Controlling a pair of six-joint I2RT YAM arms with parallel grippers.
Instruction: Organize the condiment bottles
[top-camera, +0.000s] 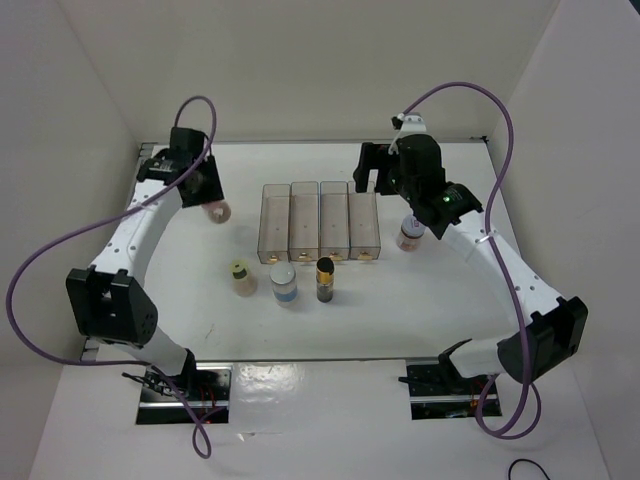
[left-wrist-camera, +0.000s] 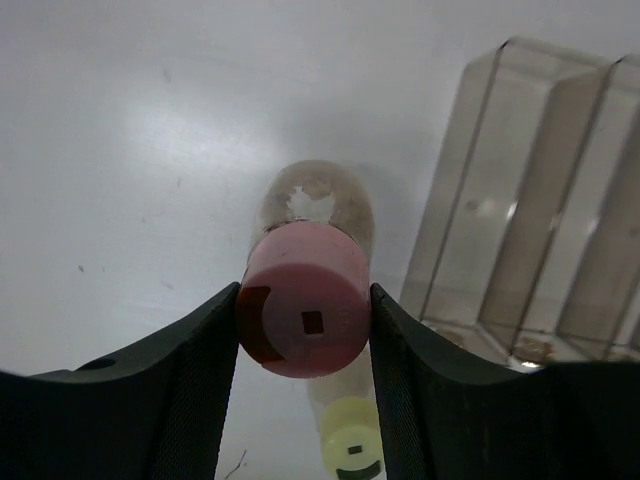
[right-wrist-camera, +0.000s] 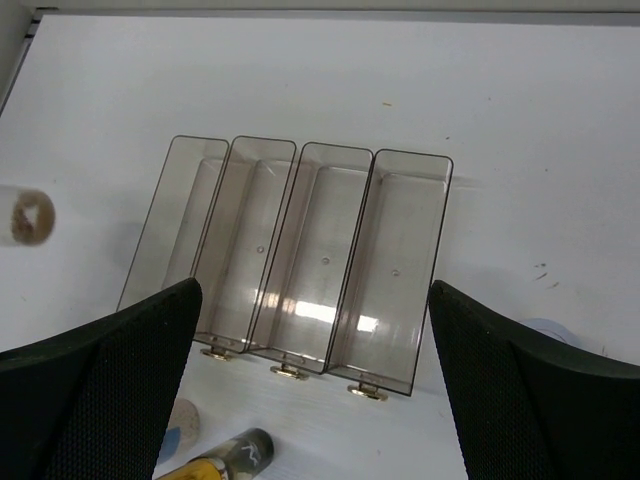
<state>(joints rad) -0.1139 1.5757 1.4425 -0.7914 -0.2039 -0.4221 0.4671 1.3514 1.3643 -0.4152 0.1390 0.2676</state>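
Five small jars are in view, and one of them is in my grasp. My left gripper (left-wrist-camera: 305, 300) is closed on the pink-capped jar (left-wrist-camera: 310, 250). The two black pads (left-wrist-camera: 205, 370) press its cap from either side. The cap sits right at the fingertips and faces my wrist camera, and the clear body runs away from it toward the white table (top-camera: 450, 310). From above, this jar is left of the four clear bins (top-camera: 320, 222), apart from them and tilted rather than upright. Its base is clear of the table.

My right gripper (right-wrist-camera: 315, 295) stands wide and holds nothing. Between its fingers (right-wrist-camera: 110, 380) my wrist camera looks down on the bins, which lie side by side with their walls touching. The lavender-grey jar (top-camera: 409, 236) stands just beside the rightmost bin, outside these jaws, its top partly hidden by my right arm.

Three more stand upright in a loose row near the bins' near ends. The yellow-green-capped jar (top-camera: 241, 276) is on the left, the pale blue-white jar (top-camera: 284, 284) in the middle, and the dark jar (top-camera: 325, 279) with its black-gold top on the right. None of them is near either pair of jaws.
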